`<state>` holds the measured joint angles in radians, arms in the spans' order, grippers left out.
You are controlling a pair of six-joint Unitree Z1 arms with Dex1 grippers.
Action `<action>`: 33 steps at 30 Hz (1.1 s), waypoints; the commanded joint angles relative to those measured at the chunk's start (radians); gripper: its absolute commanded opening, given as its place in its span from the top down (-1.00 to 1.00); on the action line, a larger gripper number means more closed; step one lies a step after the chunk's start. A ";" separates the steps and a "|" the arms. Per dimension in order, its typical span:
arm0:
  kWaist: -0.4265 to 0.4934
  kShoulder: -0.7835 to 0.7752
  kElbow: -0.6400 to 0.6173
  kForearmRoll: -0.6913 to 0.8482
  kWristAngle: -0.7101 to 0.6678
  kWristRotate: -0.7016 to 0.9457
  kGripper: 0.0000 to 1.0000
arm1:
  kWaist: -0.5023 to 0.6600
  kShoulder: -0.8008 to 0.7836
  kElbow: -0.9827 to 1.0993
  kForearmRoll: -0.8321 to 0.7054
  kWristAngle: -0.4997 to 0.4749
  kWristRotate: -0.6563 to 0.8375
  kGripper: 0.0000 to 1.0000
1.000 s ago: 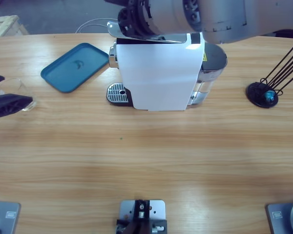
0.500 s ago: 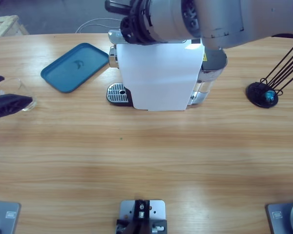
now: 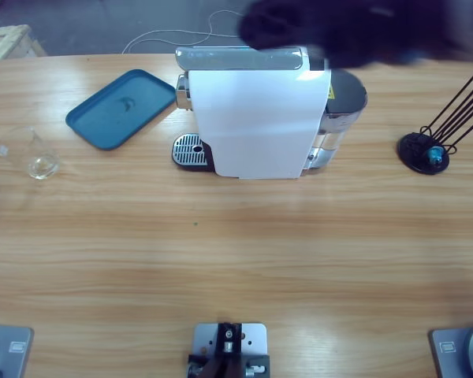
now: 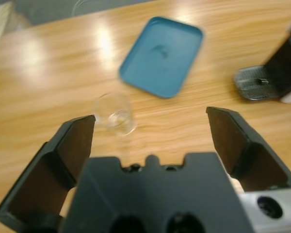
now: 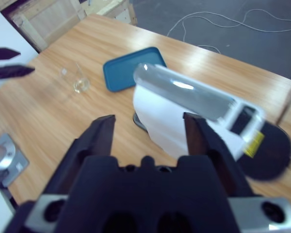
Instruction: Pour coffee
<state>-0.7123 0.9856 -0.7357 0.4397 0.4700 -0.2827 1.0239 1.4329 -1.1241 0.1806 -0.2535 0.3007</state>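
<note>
On the surface (image 3: pixel 236 260), far out to the left of the coffee machine (image 3: pixel 256 122), a clear glass cup (image 3: pixel 38 161) stands upright and alone, with the blue tray (image 3: pixel 122 109) between it and the machine. Any coffee in it is at most a faint trace at the bottom; I cannot tell for sure. In the left wrist view the left gripper (image 4: pixel 150 128) has its fingers (image 4: pixel 72 145) spread wide and holds nothing; the cup (image 4: pixel 114 114) lies just ahead of them, left of their centreline and clear of both. The left arm is the nearer one by far. The cup's axis is vertical, so a level side approach looks the fitting one.

Against a second ago, the dark fingers that flanked the cup have drawn off it, leaving only a sliver at the high view's left edge.

The machine's drip grid (image 3: pixel 189 150) is bare. The right gripper (image 5: pixel 148 131), fingers apart and empty, looks down on the machine's silver lid (image 5: pixel 184 94); earlier its silver arm covered the lid, now only a dark blur crosses above. Far right of the machine stands a wire rack (image 3: pixel 430 150).
</note>
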 commanded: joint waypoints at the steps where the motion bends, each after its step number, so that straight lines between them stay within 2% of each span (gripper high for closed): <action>1: 0.128 0.054 0.193 -0.133 0.021 -0.118 -0.98 | 0.038 -0.214 0.109 0.200 -0.024 0.020 -1.00; 4: 0.130 0.099 0.246 -0.224 0.024 -0.116 -0.98 | 0.045 -0.257 0.114 0.323 -0.012 0.020 -1.00; 6: 0.170 0.146 0.256 -0.283 0.024 -0.109 -0.98 | 0.045 -0.312 0.135 0.374 -0.012 0.020 -1.00; 13: 0.200 0.252 0.295 -0.405 0.015 0.030 -0.98 | 0.045 -0.504 0.260 0.413 -0.026 0.033 -1.00; 15: 0.236 0.289 0.303 -0.431 -0.009 0.042 -0.98 | 0.045 -0.531 0.282 0.413 -0.035 0.041 -1.00; 18: 0.293 0.333 0.329 -0.512 -0.049 0.048 -0.98 | 0.045 -0.533 0.303 0.411 -0.036 0.042 -1.00; 28: 0.307 0.549 0.364 -0.749 -0.085 0.103 -0.98 | 0.045 -0.511 0.315 0.411 -0.051 0.044 -1.00; 33: 0.348 0.616 0.363 -0.832 -0.100 0.111 -0.98 | 0.045 -0.497 0.321 0.405 -0.057 0.045 -1.00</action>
<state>-0.4120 1.4953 -0.3972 -0.3031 0.3965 -0.1963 1.0584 0.9242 -0.8447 0.5802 -0.2918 0.3324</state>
